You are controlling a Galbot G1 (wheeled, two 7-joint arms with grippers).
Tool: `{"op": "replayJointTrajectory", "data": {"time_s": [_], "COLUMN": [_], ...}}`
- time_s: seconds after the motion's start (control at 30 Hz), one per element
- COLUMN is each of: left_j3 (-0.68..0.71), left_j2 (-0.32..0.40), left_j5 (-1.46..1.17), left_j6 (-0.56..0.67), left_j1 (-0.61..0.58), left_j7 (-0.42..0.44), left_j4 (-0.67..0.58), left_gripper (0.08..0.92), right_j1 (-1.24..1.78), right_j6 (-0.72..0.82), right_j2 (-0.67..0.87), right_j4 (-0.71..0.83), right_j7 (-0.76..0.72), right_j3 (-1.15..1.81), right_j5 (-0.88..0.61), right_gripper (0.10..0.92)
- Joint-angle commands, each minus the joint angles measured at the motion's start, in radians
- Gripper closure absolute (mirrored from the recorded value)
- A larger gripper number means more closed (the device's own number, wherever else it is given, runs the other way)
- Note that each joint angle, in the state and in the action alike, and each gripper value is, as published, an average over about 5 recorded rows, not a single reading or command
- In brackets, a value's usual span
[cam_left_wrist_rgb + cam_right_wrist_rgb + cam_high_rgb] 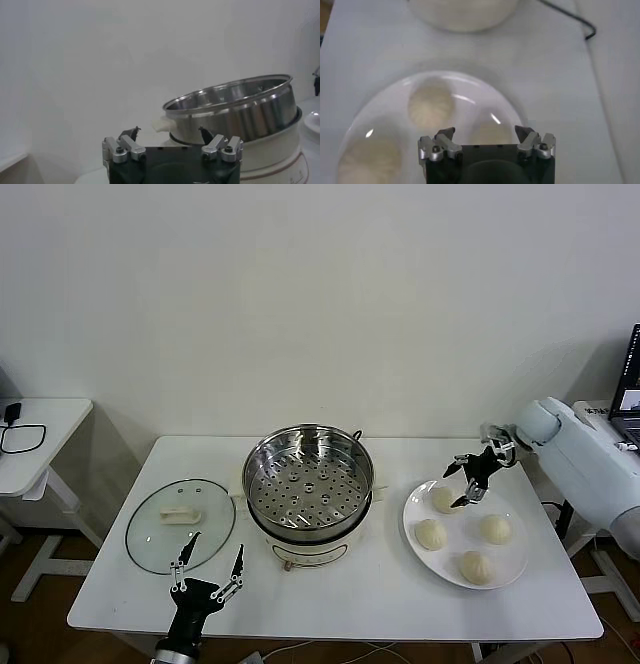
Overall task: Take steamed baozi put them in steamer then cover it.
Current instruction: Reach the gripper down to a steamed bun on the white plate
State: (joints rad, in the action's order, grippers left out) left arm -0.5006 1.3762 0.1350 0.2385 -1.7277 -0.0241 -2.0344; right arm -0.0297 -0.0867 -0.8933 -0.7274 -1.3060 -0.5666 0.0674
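Several cream-white baozi lie on a white plate [420, 549] at the right: one at the back left [443, 499], one at the left [430, 533], one at the right [495, 528] and one at the front [477, 566]. My right gripper [466, 481] is open and empty, just above the back-left baozi, which shows between its jaws in the right wrist view [490, 131]. The steel steamer [309, 481] stands mid-table, its perforated tray bare. The glass cover [180, 524] lies flat to its left. My left gripper [209, 564] is open and empty near the front edge.
The white table [330, 604] carries everything. A small white side table [40, 439] with a black cable stands at the far left. A laptop [630, 389] shows at the right edge. The steamer's black cord [570, 20] runs behind it.
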Motion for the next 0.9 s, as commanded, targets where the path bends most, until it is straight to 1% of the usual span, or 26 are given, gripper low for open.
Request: {"op": "replayJointTrajectory", "data": {"time_s": [0.03, 0.33, 0.6, 0.7, 0.9], "left_j3": [0.001, 0.004, 0.002, 0.002, 0.003], "left_j2": [0.0, 0.0, 0.0, 0.0, 0.0], "left_j5": [0.0, 0.0, 0.0, 0.0, 0.001], "left_j6": [0.001, 0.001, 0.001, 0.001, 0.001], "left_j1": [0.001, 0.008, 0.008, 0.009, 0.011], "left_j7": [-0.001, -0.004, -0.004, -0.004, -0.005], "left_j4": [0.002, 0.012, 0.016, 0.016, 0.017], "left_gripper": [0.177, 0.177, 0.177, 0.177, 0.177], "right_j1": [-0.039, -0.008, 0.02, 0.025, 0.03], "right_j6": [-0.003, -0.022, -0.029, -0.032, -0.036], "right_j2": [-0.032, -0.077, -0.104, -0.11, -0.114], "right_j4": [0.039, 0.085, 0.113, 0.119, 0.126], "right_j7": [0.013, 0.108, 0.124, 0.128, 0.142], "right_j3": [-0.075, -0.054, -0.032, -0.027, -0.025], "right_j5": [0.08, 0.119, 0.151, 0.162, 0.171], "right_gripper": [0.203, 0.203, 0.204, 0.227, 0.329]}}
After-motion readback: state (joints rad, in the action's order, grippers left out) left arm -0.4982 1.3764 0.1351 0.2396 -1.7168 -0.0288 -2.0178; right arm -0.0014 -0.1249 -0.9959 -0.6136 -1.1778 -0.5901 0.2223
